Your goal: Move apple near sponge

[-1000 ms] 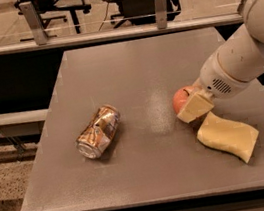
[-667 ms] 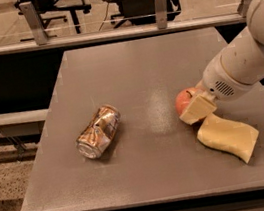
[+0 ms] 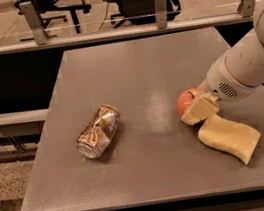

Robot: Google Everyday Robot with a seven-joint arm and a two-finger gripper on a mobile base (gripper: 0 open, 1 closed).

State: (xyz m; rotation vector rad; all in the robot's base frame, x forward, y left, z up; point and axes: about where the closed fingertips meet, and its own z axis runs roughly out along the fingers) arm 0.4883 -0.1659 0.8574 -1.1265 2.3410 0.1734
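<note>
The apple (image 3: 185,101) is small, round and red-orange. It sits on the grey table (image 3: 137,76) at the right, partly hidden by my gripper. My gripper (image 3: 196,108) has pale yellow blocky fingers (image 3: 200,110) and is opening around the apple, low over the table. The white arm reaches in from the right edge. The sponge (image 3: 229,137) is a flat pale-yellow slab with wavy edges. It lies just below and right of the gripper, its upper corner almost touching the fingers.
A crushed metallic can (image 3: 98,131) lies on its side at the table's left middle. A rail with metal posts (image 3: 159,6) runs behind the table's far edge. Office chairs stand beyond it. The table's front edge is close below the sponge.
The gripper and the apple have shifted slightly right and down, closer to the sponge. The can has not moved; the sponge has shifted very slightly right and down.
</note>
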